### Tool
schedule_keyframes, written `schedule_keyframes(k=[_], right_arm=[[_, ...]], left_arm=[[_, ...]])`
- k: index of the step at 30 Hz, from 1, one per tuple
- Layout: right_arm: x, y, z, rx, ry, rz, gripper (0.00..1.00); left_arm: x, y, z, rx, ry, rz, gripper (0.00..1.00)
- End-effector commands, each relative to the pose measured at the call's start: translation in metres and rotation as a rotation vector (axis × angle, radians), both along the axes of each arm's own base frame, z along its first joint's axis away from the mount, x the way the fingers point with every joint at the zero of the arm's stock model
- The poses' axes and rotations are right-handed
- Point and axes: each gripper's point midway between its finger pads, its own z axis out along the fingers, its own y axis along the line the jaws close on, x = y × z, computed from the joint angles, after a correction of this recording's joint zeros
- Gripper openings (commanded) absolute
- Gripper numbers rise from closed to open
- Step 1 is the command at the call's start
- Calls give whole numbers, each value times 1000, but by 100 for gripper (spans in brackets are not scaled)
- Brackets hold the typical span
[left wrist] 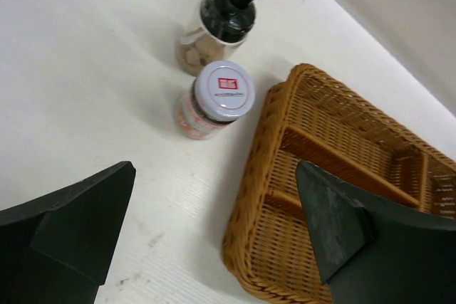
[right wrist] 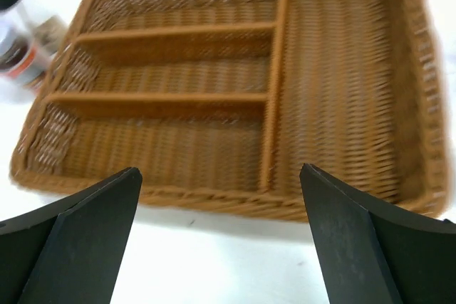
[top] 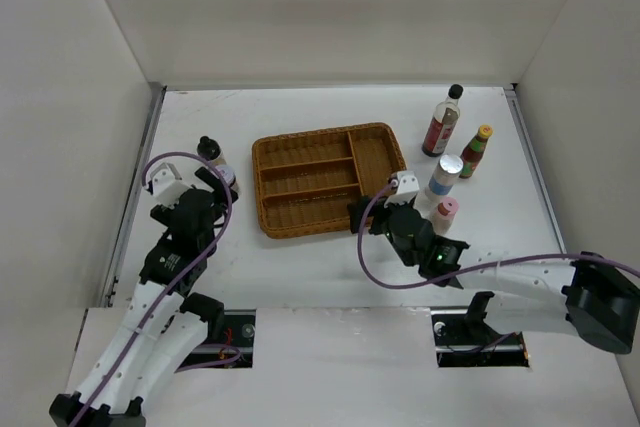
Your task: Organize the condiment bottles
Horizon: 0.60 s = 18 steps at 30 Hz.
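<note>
Four bottles stand right of the tray: a tall dark-sauce black-capped bottle (top: 441, 125), a yellow-capped green-necked bottle (top: 476, 151), a silver-capped white-blue bottle (top: 445, 177) and a pink-capped shaker (top: 446, 215). Left of the tray stand a small black-capped bottle (top: 208, 149) (left wrist: 224, 19) and a short pale-lidded jar (top: 226, 178) (left wrist: 222, 94). My left gripper (top: 210, 192) (left wrist: 215, 176) is open and empty, just short of the jar, by the tray's left corner. My right gripper (top: 375, 215) (right wrist: 221, 172) is open and empty at the tray's near edge, left of the shaker.
The brown wicker tray (top: 330, 179) (left wrist: 342, 176) (right wrist: 214, 83) lies mid-table with three long compartments and one wide one, nothing in them. White walls enclose the table at the back and both sides.
</note>
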Motion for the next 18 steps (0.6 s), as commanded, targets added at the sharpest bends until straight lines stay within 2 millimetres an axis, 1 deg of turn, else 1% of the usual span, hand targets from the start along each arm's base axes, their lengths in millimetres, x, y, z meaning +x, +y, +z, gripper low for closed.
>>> schedule_keyframes(k=[1,3,6,8,10,13,14,15,16,17,18], right_arm=[[-16,31,1,128,-26,106,100],[-17,39,-3,119,-32,124,100],[-27,48,0,103,-42,159,100],[-28,49,-1,101,-50,163,100],[-28,49,-3,89,-53,168,100],[-31,48,0,102,-59,178,100],[-33,49,2,113,-63,195,88],[-35,49,5,126,-69,210,61],[-37,49,7,140,-73,217,38],[-38,47,10,151,-73,219,27],[-37,43,14,163,-81,215,23]], left_arm=[[-4,11,5,71,26,24,100],[-1,12,1,96,48,27,100],[6,12,-7,128,84,28,100],[11,11,-9,141,76,29,100],[17,6,-8,148,57,12,100],[26,5,-2,174,31,11,100],[30,6,0,190,24,19,100],[34,6,1,202,17,27,100],[39,6,4,213,14,33,100],[45,5,4,225,16,34,100],[51,3,4,228,20,29,100]])
